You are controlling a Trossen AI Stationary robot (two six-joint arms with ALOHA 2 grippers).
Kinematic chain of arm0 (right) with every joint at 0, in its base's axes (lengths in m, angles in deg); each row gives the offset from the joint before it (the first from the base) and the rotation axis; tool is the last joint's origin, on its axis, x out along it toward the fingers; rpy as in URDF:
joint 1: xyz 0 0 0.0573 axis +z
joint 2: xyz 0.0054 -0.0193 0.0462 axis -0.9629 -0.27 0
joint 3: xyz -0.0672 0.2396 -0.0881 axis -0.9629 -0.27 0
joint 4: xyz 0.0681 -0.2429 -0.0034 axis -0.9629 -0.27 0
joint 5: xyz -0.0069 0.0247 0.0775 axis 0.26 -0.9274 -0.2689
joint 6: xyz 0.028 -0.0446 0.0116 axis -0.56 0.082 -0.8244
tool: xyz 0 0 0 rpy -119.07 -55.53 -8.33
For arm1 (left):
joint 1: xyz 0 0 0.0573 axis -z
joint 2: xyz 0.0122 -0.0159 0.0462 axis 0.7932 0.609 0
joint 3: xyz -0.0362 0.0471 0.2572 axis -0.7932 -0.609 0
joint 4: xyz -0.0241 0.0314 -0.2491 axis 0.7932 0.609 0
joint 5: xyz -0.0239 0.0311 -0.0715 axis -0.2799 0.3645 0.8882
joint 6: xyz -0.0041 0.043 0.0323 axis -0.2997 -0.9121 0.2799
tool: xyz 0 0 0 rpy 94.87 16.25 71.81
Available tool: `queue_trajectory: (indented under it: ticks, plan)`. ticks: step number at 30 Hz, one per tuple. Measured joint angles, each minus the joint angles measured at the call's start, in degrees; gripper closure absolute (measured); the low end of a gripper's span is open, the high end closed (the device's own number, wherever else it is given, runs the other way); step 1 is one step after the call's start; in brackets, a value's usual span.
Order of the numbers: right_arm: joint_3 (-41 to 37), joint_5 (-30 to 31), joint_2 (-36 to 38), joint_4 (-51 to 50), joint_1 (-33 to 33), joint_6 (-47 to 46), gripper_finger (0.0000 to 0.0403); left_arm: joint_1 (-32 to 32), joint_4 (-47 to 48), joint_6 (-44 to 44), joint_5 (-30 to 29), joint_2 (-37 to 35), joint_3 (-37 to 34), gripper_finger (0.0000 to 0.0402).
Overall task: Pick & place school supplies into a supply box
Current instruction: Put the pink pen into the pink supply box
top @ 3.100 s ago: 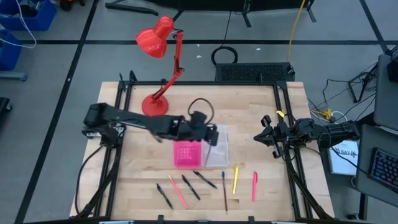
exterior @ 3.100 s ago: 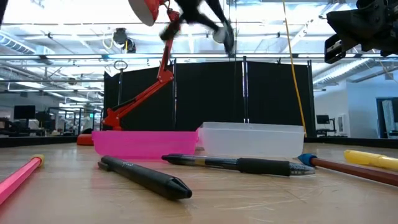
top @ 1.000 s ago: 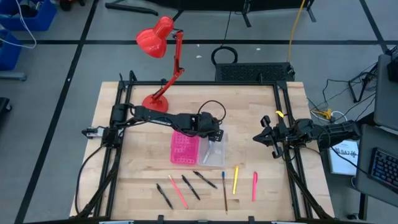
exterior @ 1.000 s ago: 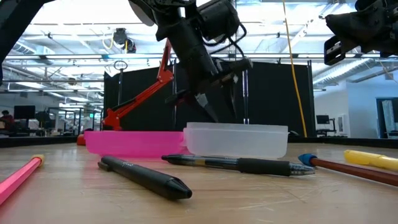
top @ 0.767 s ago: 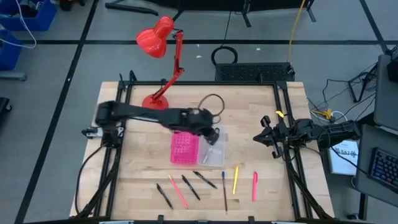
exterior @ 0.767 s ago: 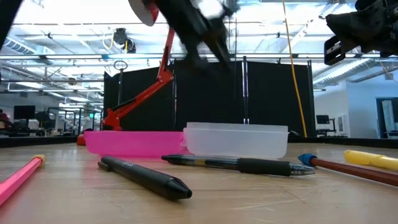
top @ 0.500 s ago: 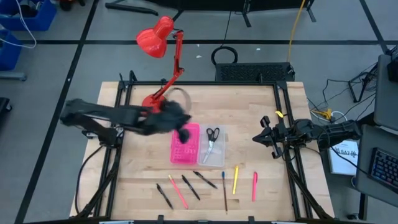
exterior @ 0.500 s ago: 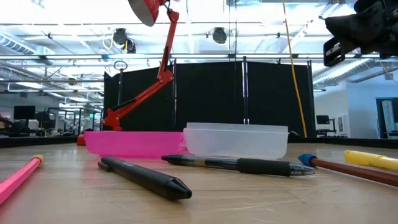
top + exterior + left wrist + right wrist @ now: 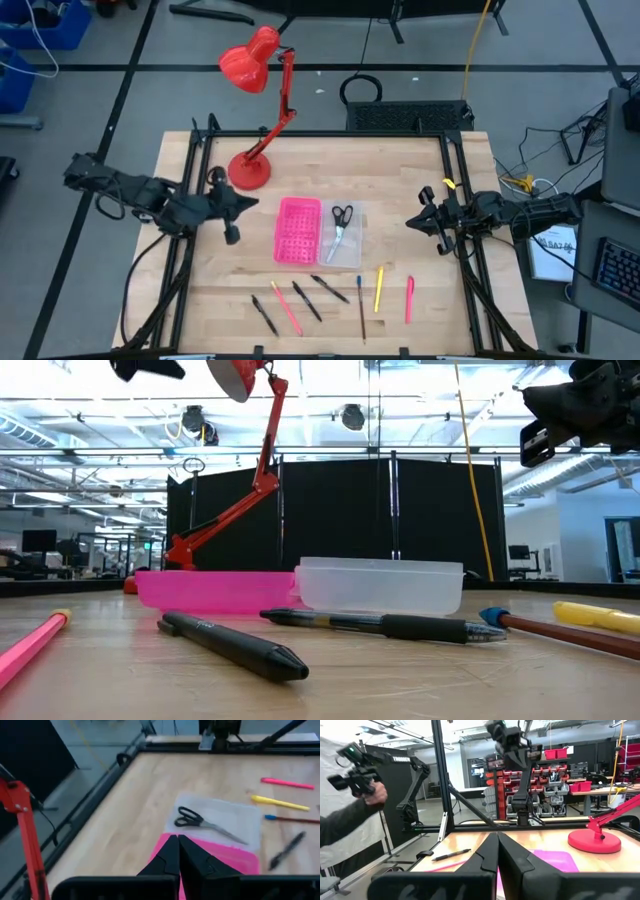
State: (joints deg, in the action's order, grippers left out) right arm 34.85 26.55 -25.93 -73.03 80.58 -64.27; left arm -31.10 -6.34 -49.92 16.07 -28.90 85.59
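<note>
Black-handled scissors (image 9: 339, 222) in clear tray, low view's wall hiding them; both tools (image 9: 232, 211) (image 9: 418, 220) pressed together, empty.

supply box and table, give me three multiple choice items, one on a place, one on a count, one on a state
1. Where do the scissors lie?
A. in the clear half of the supply box
B. on the bare table
C. under the red lamp

2. How many pens and pencils lie on the table outside the box?
A. three
B. seven
C. twelve

3. How is the left gripper?
A. shut on a pen
B. wide open
C. shut, holding nothing

Answers: 1 A, the high view shows them inside the clear tray beside the pink half. 2 B, seven lie in a row near the table's front edge. 3 C, the left wrist view shows its fingers pressed together with nothing between.
</note>
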Motion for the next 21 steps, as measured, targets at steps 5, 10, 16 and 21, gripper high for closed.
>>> queue_trajectory:
  ticks: [5, 10, 16, 21]
  plan:
    - [0.01, 0.00, 0.00, 0.35, 0.00, 0.00, 0.0403, -0.79, -14.24, -12.37, 3.39, -9.92, -13.55, 0.0398]
    - [0.02, 0.00, -0.02, 0.00, 0.00, 0.40, 0.0403, -1.93, -22.16, -18.66, 10.46, -17.99, -23.55, 0.0398]
    - [0.00, 0.03, -0.02, -2.62, 0.00, 0.05, 0.0403, -3.43, -32.80, -30.15, 15.83, -25.31, -33.36, 0.0395]
    - [0.02, 0.31, -0.04, -2.45, 0.00, 1.74, 0.0403, -5.68, -32.71, -35.21, 23.82, -35.52, -35.73, 0.0397]
